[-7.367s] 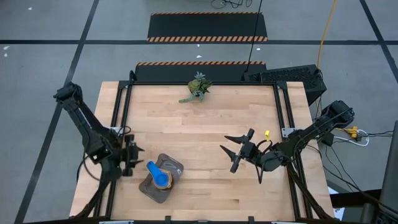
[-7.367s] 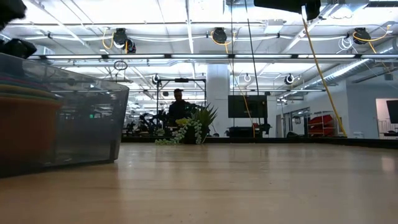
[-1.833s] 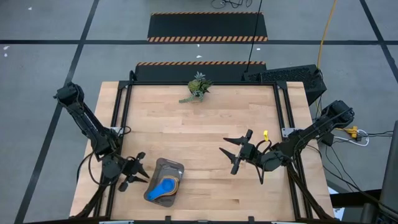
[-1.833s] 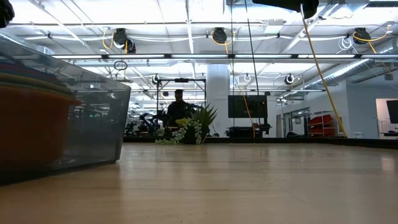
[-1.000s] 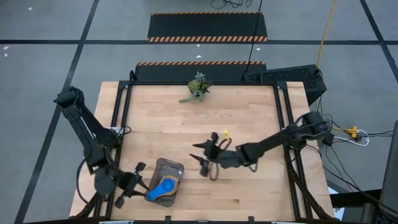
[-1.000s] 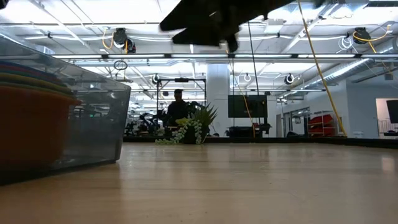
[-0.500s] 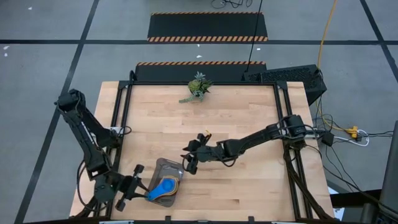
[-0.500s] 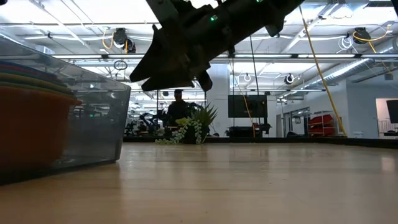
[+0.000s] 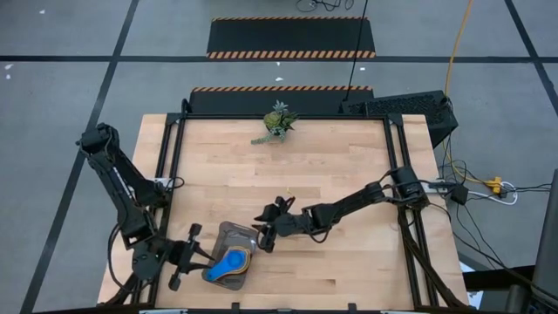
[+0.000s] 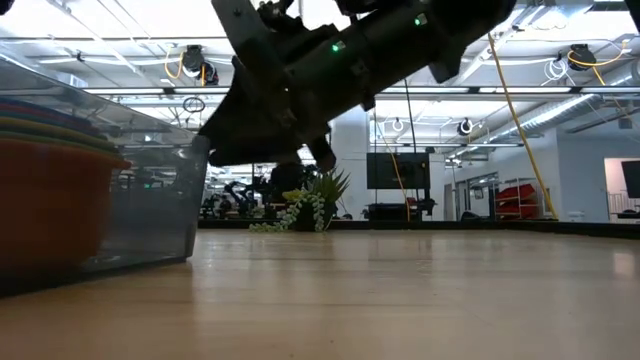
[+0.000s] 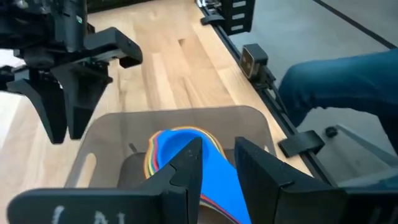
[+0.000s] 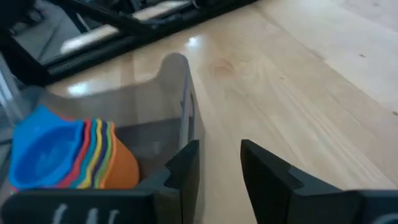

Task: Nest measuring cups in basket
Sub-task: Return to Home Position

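The dark see-through basket (image 9: 241, 234) stands near the table's near-left corner. Several measuring cups (image 9: 228, 262) lie nested inside it, the blue one on top. My left gripper (image 9: 193, 255) is at the basket's left side, open by a narrow gap (image 11: 219, 168); the blue cup's handle (image 11: 217, 186) shows through that gap. My right gripper (image 9: 260, 234) hovers at the basket's far-right corner at rim height (image 10: 215, 150). It is open by a narrow gap (image 12: 221, 165), with the basket's wall (image 12: 185, 99) running up to one finger (image 12: 186, 165). My left gripper stands over the basket's left wall with its fingers (image 11: 186, 165) beside the blue handle; whether it touches either, I cannot tell. My right gripper comes level from the table's right; whether its finger touches the basket's rim (image 12: 189, 134), I cannot tell.
A small green plant (image 9: 277, 122) stands at the table's far edge. Bare wood lies across the middle and right of the table. A person's leg in jeans (image 11: 342, 81) is beside the table's near-left edge. Black rails (image 9: 174, 148) frame the table.
My right gripper has swept from the table's middle toward the left and near edge, coming down to the basket's far-right corner. My left gripper has moved toward the near edge, beside the basket. The basket and the cups have been turned.
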